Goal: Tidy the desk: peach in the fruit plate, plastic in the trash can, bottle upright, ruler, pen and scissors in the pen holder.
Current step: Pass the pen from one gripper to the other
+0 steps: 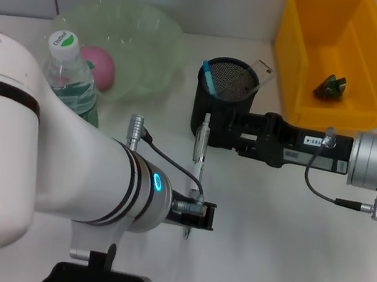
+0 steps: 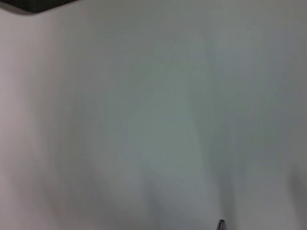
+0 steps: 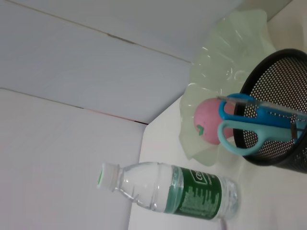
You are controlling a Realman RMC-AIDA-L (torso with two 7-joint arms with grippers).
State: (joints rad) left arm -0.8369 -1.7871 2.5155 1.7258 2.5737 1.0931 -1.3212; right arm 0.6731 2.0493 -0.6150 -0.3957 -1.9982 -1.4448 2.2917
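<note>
My left gripper (image 1: 197, 216) is shut on a silver pen (image 1: 201, 154), which reaches from it toward the black mesh pen holder (image 1: 200, 99); the pen's tip (image 2: 221, 224) shows in the left wrist view. Blue scissors (image 3: 249, 122) and a ruler (image 1: 263, 71) stand in the holder (image 3: 283, 96). My right gripper (image 1: 237, 131) lies against the holder's near side, by the pen's upper end. The pink peach (image 1: 99, 67) rests in the green fruit plate (image 1: 155, 40). The bottle (image 1: 72, 77) stands upright beside the plate. Crumpled plastic (image 1: 329, 86) lies in the yellow trash can (image 1: 291, 57).
The bulky left arm (image 1: 29, 135) covers the near-left part of the white desk. A wall runs behind the plate and the trash can. In the right wrist view the bottle (image 3: 177, 191), peach (image 3: 206, 120) and plate (image 3: 225, 52) appear beyond the holder.
</note>
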